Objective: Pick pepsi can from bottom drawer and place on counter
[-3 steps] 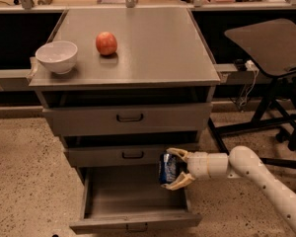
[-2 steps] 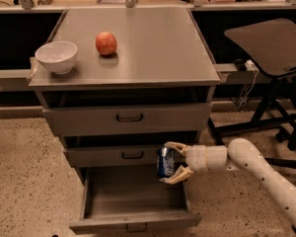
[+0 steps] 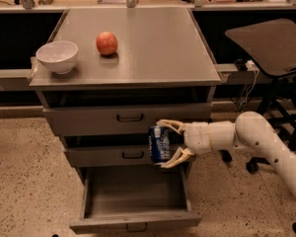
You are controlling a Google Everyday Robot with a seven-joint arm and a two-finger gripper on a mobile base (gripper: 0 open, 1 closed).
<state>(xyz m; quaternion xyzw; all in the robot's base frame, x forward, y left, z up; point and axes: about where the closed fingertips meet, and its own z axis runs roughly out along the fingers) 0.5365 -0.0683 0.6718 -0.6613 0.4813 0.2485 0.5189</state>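
My gripper (image 3: 166, 143) is shut on the dark-blue pepsi can (image 3: 159, 144) and holds it upright in the air in front of the middle drawer, above the right part of the open bottom drawer (image 3: 136, 219). The white arm reaches in from the right. The bottom drawer is pulled out and its tray looks empty. The grey counter (image 3: 153, 43) lies above, well higher than the can.
A white bowl (image 3: 57, 56) stands at the counter's left front and a red-orange apple (image 3: 107, 43) to the right of it. The two upper drawers (image 3: 129, 117) are shut. A dark side table (image 3: 269, 43) on a stand is at the right. Speckled floor surrounds the cabinet.
The gripper has lifted the pepsi can up and slightly left, from just over the bottom drawer to the height of the middle drawer front.
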